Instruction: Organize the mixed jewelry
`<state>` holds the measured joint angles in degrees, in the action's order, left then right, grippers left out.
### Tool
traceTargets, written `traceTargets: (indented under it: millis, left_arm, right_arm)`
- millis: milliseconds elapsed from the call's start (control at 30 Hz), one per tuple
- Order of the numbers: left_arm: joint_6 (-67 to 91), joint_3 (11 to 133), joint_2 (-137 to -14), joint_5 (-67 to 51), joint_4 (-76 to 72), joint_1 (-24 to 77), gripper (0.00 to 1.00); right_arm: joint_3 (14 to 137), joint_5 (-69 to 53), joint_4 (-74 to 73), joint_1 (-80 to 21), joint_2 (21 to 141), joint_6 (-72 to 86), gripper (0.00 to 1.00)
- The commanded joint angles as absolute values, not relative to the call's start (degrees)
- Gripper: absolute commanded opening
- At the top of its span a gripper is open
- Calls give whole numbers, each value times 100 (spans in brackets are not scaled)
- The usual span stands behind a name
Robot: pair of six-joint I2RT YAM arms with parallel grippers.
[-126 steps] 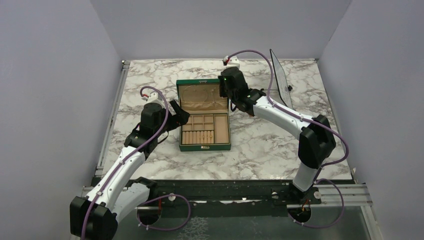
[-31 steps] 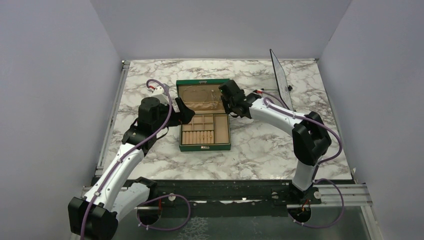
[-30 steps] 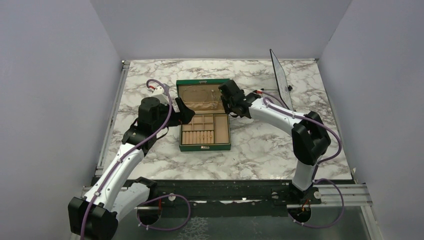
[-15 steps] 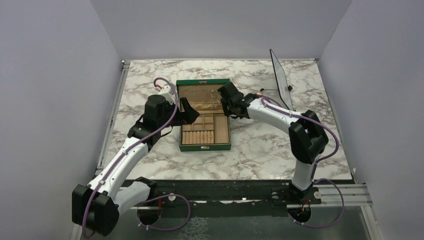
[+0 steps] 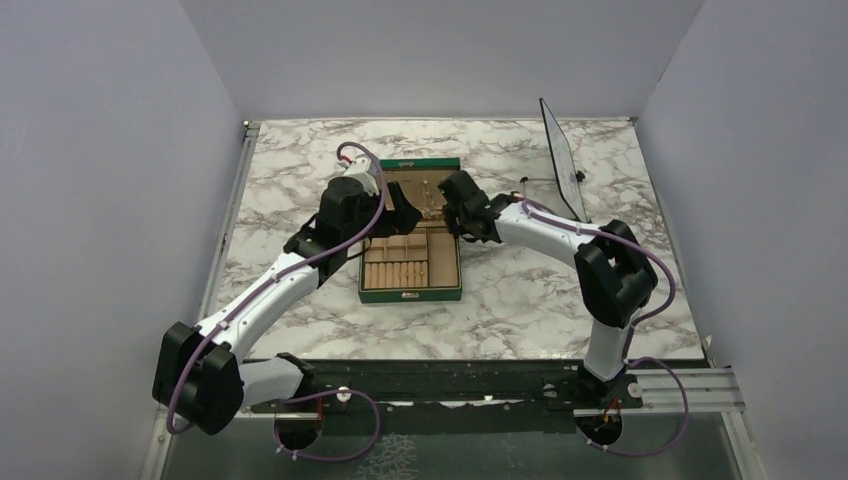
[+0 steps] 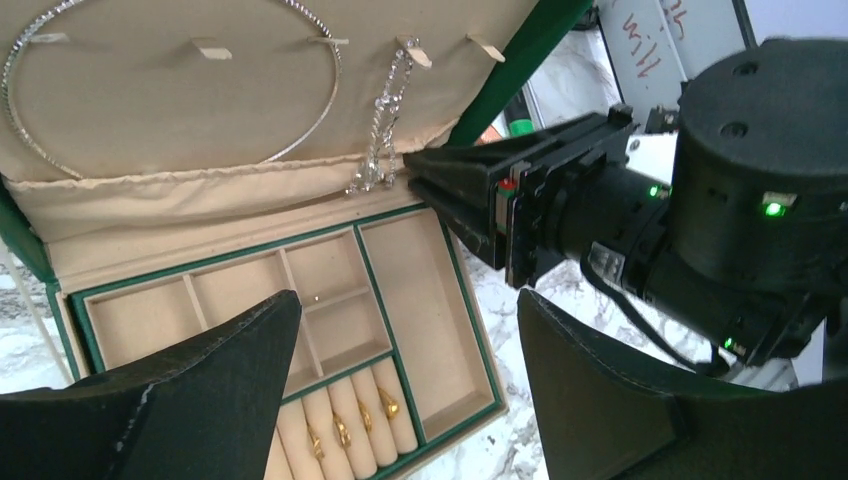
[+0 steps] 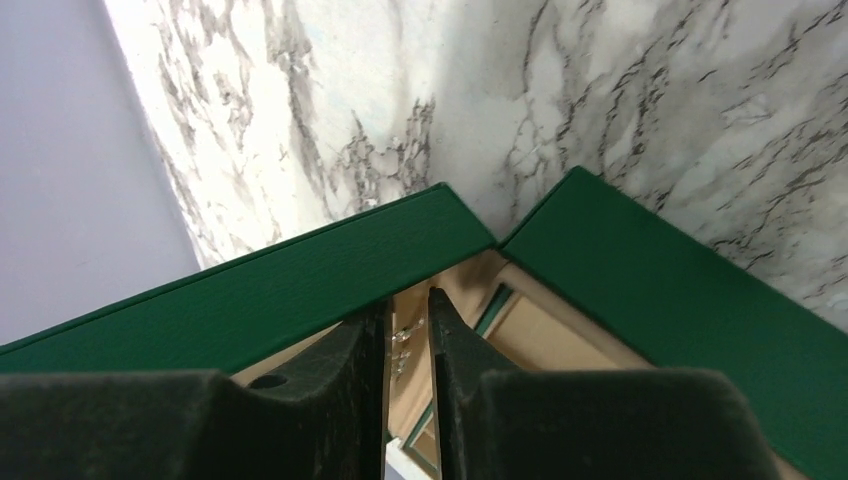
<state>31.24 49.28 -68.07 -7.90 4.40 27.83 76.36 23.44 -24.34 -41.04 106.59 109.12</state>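
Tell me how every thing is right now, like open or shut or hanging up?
Box, open.
Hoop necklace, hung on the lid's hooks.
Chain, dangling from one lid hook.
Rings, tucked in the ring rolls.
Left gripper, wide open above the box.
Right gripper, nearly closed around the chain; can't tell if it grips.

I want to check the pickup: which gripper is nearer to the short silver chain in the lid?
Right. The right gripper has its tips at the lower end of the short chain; the left gripper hangs open over the tray, apart from it.
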Motion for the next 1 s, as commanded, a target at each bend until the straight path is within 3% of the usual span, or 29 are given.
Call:
traceTargets:
  millis: [0, 233, 433, 700, 967]
  left_arm:
    - [3150, 5109, -7032, -66, -154, 3028, 80]
    - [2948, 5184, -7540, 420, -465, 3327, 78]
    - [2888, 5294, -7907, 573, -804, 3349, 72]
    - [2927, 5389, -8098, 729, -896, 3346, 68]
    - [2988, 5272, -7958, 869, -879, 3349, 68]
  right_arm:
    - [7221, 2074, -2805, -4081, 10727, 10835, 21]
    - [6780, 1762, -2247, -4085, 10612, 10493, 8]
    - [6591, 1899, -1673, -4079, 10321, 9834, 7]
    - [6526, 2391, -1051, -4081, 9570, 9171, 36]
    - [6931, 2311, -1334, -4080, 9852, 9491, 42]
